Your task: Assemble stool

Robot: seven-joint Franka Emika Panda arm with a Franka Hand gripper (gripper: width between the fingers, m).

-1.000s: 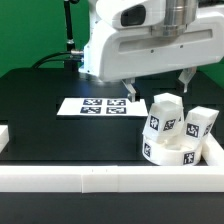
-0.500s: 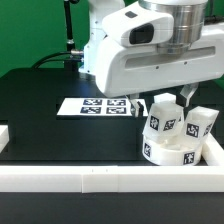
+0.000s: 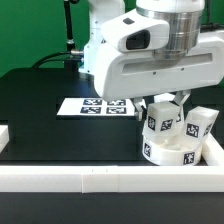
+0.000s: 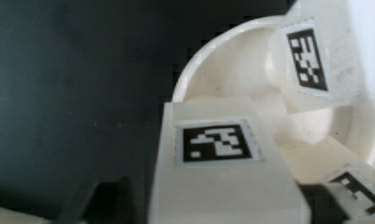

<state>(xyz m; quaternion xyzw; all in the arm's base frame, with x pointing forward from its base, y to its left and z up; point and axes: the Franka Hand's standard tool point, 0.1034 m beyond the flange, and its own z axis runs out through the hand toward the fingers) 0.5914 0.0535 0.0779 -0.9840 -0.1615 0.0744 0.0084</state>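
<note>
The white round seat (image 3: pixel 168 153) lies at the exterior view's right, against the border rail. A blocky tagged leg (image 3: pixel 163 122) stands on it, and a second leg (image 3: pixel 200 122) stands just to the right. My gripper (image 3: pixel 163 108) has come down over the first leg, with one finger (image 3: pixel 144 108) on each side of it and the jaws open. In the wrist view that leg (image 4: pixel 216 150) fills the space between my dark fingers (image 4: pixel 120 200). The seat's rim (image 4: pixel 228 55) curves behind it. Another tagged leg (image 4: pixel 312 52) shows further off.
The marker board (image 3: pixel 98 105) lies flat on the black table, left of the seat. A long white border rail (image 3: pixel 100 179) runs along the front and turns up the right side (image 3: pixel 212 150). The arm's white body hides the space behind the legs.
My gripper has come down. It now straddles the leg standing on the seat. That leg has shifted slightly; the other stool parts have not moved.
</note>
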